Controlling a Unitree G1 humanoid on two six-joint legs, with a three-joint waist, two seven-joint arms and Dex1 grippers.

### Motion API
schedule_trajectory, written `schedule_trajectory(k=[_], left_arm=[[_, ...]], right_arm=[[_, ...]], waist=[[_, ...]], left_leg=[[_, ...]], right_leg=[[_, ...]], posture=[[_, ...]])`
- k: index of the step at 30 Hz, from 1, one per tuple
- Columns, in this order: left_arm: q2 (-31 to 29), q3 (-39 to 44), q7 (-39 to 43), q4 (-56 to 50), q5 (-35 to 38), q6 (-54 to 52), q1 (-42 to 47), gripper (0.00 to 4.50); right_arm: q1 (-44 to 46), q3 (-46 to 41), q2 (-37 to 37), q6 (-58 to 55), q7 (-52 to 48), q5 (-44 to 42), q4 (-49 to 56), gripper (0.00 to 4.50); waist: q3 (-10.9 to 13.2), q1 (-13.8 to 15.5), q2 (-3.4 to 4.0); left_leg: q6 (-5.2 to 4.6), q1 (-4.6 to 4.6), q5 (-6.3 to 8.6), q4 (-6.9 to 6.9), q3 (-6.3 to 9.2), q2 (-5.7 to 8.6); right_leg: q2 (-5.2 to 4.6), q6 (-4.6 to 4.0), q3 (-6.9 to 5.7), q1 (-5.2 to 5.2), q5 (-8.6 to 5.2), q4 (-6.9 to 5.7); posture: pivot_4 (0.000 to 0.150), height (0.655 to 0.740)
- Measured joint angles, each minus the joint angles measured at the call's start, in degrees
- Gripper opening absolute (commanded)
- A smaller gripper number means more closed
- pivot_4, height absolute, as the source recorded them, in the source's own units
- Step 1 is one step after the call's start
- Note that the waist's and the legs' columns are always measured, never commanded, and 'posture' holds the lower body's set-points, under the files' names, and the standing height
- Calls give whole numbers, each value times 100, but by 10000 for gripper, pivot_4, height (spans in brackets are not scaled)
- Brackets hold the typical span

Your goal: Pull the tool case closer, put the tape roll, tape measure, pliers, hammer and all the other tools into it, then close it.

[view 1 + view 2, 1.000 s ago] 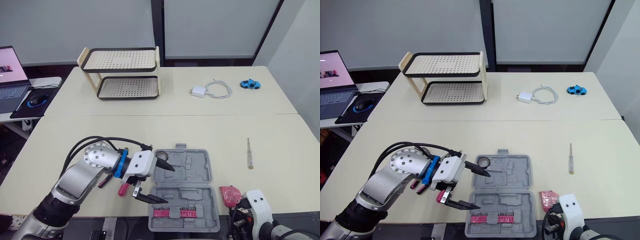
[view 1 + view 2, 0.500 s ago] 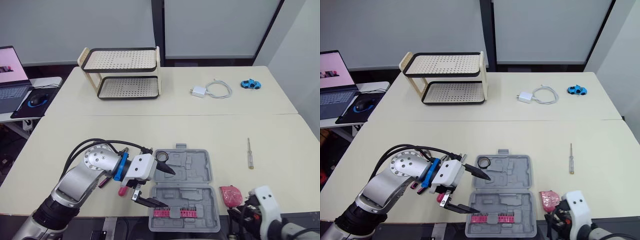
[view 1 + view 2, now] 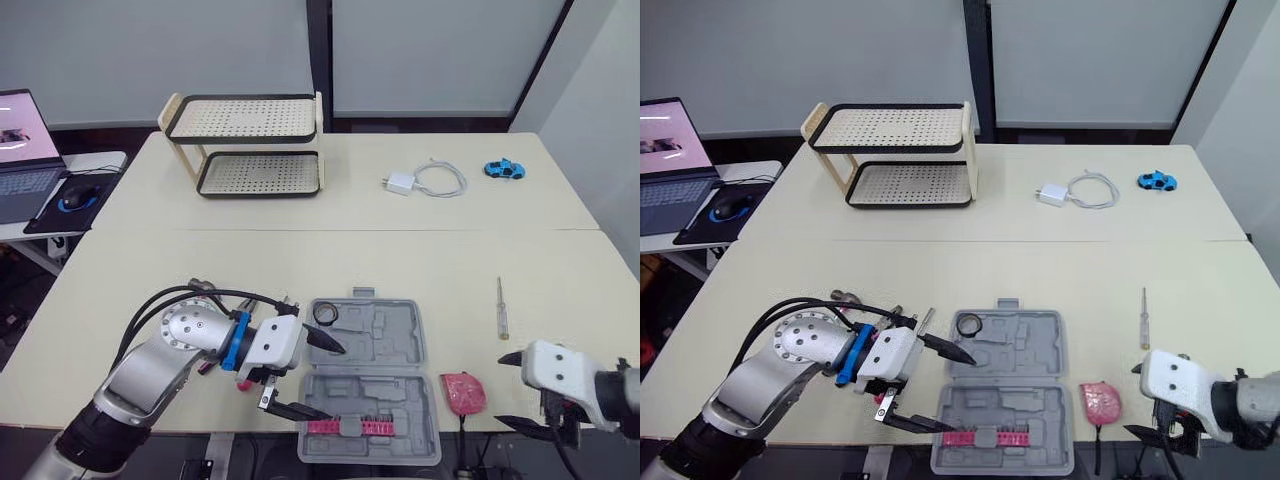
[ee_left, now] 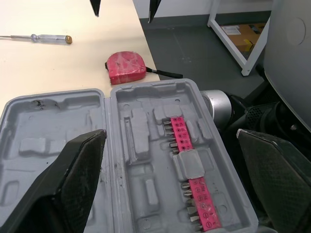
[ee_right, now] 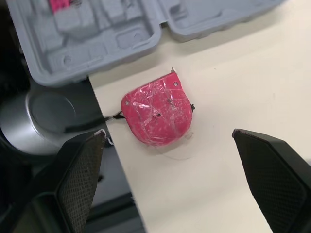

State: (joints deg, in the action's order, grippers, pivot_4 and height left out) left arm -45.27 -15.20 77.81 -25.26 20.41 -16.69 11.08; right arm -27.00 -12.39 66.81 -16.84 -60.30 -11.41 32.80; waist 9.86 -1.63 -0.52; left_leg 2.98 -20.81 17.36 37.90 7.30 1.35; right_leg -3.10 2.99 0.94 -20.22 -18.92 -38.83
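Open case at the table's front edge, both grippers empty, the tape measure waiting beside it.

The tool case (image 3: 368,380) lies flat open near the front edge, within easy reach of both arms, with a tape roll (image 3: 324,313) already sitting in the far left corner of its far half and a pink strip of bits (image 3: 348,427) along its near half. The left gripper (image 3: 337,384) hangs over the case's left side with its fingers spread wide and holding nothing. The right gripper (image 3: 500,390), also spread wide and empty, hovers just to the right of the red tape measure (image 3: 463,391), which rests on the table close beside the case's right side. This looks like a line-up to grasp it. The screwdriver (image 3: 501,308) lies farther back on the right, well apart from the case.
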Motion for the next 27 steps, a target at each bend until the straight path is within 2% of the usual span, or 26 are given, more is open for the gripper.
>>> schedule_trajectory(k=[4,10,17,27], left_arm=[[-7,6,-87,-46,-6,79,-182,45000],[-21,-10,-116,-183,-8,192,-383,45000],[-24,-10,-143,-229,-4,210,-392,45000],[-67,-10,-139,-339,21,211,-459,45000]], right_arm=[[767,859,14,997,-301,572,-705,44764],[1628,1700,-202,1247,-591,825,-1250,44764],[1965,2168,-295,1397,-704,1151,-1538,44764],[2281,2373,-562,1788,-708,1315,-1989,44764]], waist=[[6,-2,-2],[8,1,-3],[8,10,-3],[9,8,-3]], left_leg=[[0,-1,0,2,-1,-3],[1,-1,0,2,8,-5],[1,0,0,4,9,-4],[1,0,0,4,9,-4]], right_leg=[[-5,0,4,0,0,1],[-5,0,1,0,0,0],[-6,0,2,0,0,-1],[-5,0,2,1,0,-2]], posture=[[1500,7400],[1500,7400],[1500,7400],[1500,7400]])
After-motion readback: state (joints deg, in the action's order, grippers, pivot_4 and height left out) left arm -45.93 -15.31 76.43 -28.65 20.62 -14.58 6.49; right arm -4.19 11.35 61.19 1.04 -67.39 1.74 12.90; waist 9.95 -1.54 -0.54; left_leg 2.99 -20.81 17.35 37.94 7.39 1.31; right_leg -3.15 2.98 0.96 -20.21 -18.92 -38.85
